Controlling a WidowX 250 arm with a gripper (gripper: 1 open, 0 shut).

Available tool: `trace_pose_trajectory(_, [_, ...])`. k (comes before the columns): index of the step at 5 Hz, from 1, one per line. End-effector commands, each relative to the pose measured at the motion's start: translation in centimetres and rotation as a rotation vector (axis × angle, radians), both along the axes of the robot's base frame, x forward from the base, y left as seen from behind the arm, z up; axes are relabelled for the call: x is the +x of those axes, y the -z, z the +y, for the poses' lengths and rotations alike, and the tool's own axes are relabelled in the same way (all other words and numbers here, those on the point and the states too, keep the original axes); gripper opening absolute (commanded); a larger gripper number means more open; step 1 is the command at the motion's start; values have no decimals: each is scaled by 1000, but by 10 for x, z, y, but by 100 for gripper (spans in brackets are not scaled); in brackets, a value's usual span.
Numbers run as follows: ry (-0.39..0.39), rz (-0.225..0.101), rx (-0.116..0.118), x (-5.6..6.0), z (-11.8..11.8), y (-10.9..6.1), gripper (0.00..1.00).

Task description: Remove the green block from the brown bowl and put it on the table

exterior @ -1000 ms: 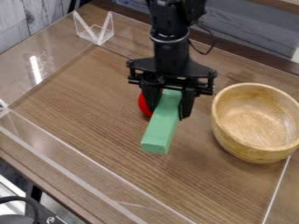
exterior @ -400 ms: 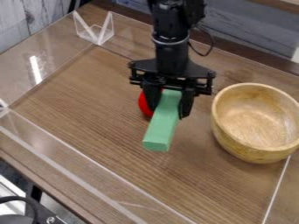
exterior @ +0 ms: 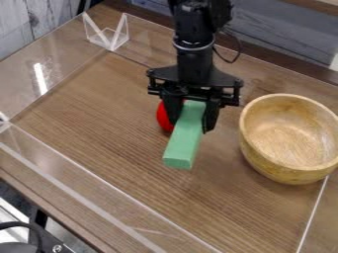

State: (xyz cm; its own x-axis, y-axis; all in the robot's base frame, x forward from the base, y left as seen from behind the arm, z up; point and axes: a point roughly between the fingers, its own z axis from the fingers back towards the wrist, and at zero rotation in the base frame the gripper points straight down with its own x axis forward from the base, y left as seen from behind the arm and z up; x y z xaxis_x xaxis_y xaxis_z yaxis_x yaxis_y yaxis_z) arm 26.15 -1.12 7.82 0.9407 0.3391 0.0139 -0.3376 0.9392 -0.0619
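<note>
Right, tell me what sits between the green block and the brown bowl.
Nothing: in the camera view only bare table shows between the green block, held by the gripper, and the brown bowl.

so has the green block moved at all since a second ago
No. The green block sits the same against the brown bowl, held in the end effector.

No text, label, brand, number or sign can be read anywhere in this view; the surfaces around the pincer show only plain colour, wood grain and clear plastic.
</note>
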Motion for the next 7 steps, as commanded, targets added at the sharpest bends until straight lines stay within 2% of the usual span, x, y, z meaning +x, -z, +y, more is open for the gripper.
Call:
trace_pose_trajectory(1, [-9, -59, 4, 14, 4, -12, 0])
trace_pose_trajectory(4, [-14, -59, 3, 20, 6, -10, 0])
trace_pose_trajectory(7, [108, -39, 43, -2, 58, 2, 0])
